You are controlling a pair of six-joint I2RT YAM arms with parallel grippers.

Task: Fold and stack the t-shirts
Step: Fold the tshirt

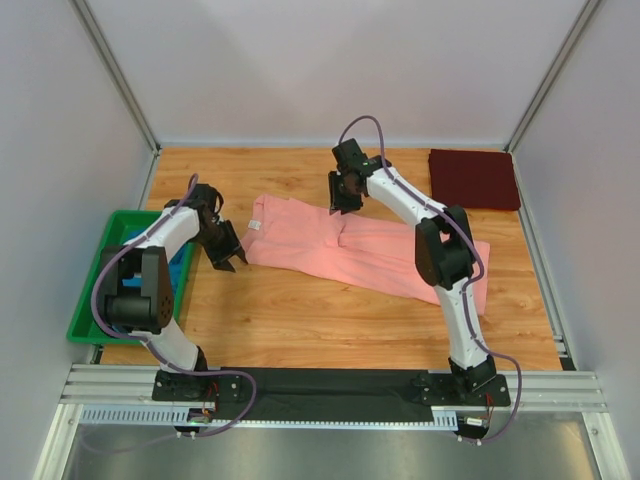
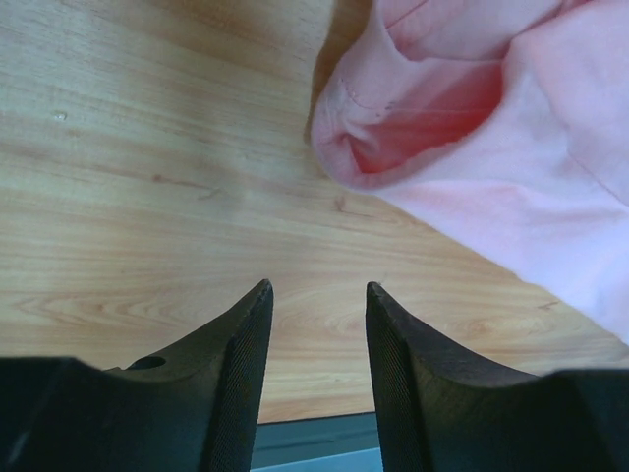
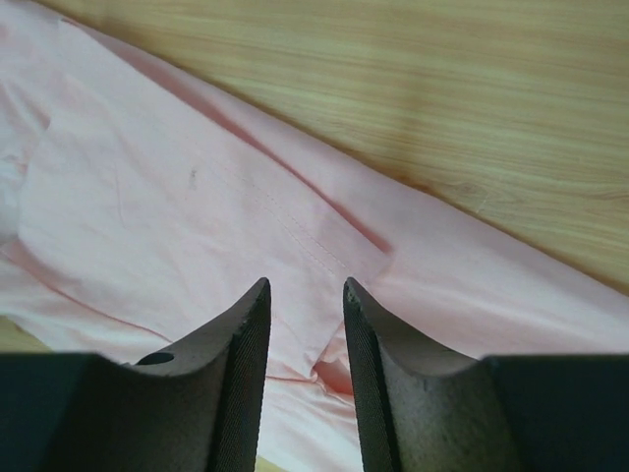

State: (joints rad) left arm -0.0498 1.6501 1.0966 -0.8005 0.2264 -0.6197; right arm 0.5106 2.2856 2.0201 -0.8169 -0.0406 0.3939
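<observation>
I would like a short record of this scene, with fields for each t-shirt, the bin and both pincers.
pink t-shirt: lies wrinkled across the middle of the table
maroon t-shirt: folded, far right corner
green bin: at the left edge, holds blue cloth, mostly hidden by the left arm
left pincer: open, empty, over bare wood beside the pink t-shirt
right pincer: open, empty, over the pink t-shirt's far edge
</observation>
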